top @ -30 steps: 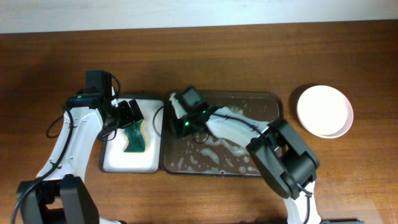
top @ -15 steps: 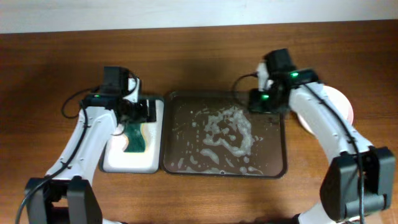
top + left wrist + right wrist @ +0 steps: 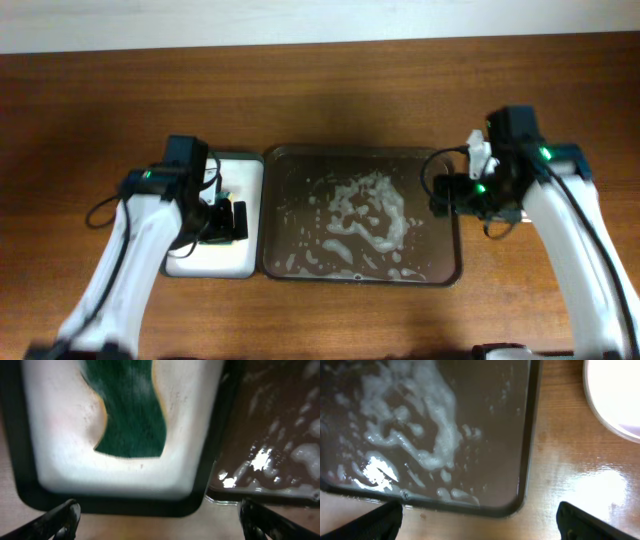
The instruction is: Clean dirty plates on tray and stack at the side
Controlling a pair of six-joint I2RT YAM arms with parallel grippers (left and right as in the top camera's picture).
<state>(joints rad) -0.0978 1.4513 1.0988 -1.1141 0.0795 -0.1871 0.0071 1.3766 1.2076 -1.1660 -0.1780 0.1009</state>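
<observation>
The dark tray [image 3: 360, 152] holds only soapy foam [image 3: 365, 215] and water; no plate lies in it. A white plate [image 3: 616, 400] rests on the table to the right of the tray, and my right arm hides it in the overhead view. My right gripper [image 3: 446, 195] [image 3: 480, 521] hangs open and empty over the tray's right front corner [image 3: 520, 502]. My left gripper [image 3: 226, 220] [image 3: 160, 522] is open and empty above the front edge of the white sponge dish [image 3: 60, 450]. The green sponge [image 3: 132, 410] lies in that dish.
The sponge dish [image 3: 245, 170] stands right against the tray's left side. Bare wooden table [image 3: 330, 90] surrounds both. The wet tray rim [image 3: 260, 492] shows at the right of the left wrist view.
My right arm has swung from the tray's left end to its right edge, and its jaws have opened. My left gripper has shifted toward the front of the sponge dish.
</observation>
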